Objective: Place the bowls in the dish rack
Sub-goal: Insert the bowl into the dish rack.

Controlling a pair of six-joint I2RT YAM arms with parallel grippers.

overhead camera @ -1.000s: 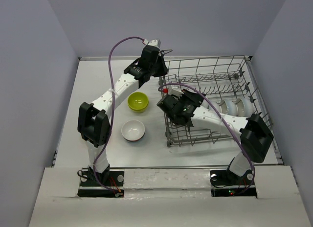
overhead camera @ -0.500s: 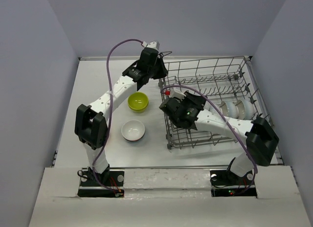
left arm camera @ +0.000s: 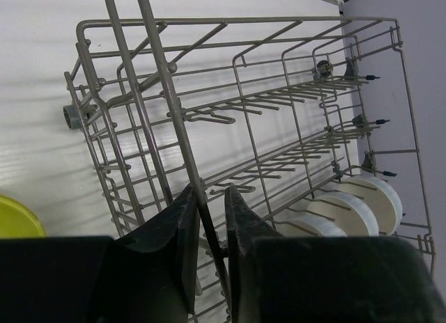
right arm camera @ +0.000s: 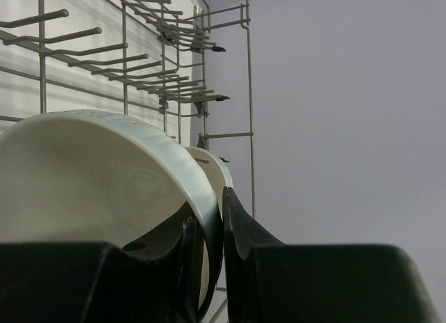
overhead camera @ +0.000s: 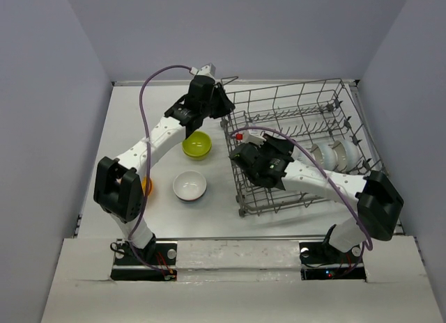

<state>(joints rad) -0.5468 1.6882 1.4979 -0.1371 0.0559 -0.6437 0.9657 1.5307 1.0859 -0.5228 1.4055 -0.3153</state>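
Reading the table (overhead camera: 125, 128) as a clock from overhead, an orange bowl (overhead camera: 146, 187) peeks out from behind the left arm at about eight o'clock. A white bowl (overhead camera: 189, 186) sits just right of it, with a lime bowl (overhead camera: 196, 145) just beyond, nearer the centre. The left gripper (left arm camera: 210, 194) is at eleven o'clock, its fingers nearly shut and pinching one upright wire at the left end of the dish rack (overhead camera: 306, 121). The rack fills the right half. Inside it the right gripper (right arm camera: 208, 218) is clamped on the rim of a white held bowl (right arm camera: 83, 177). More pale bowls (overhead camera: 334, 154) stand on edge at three o'clock.
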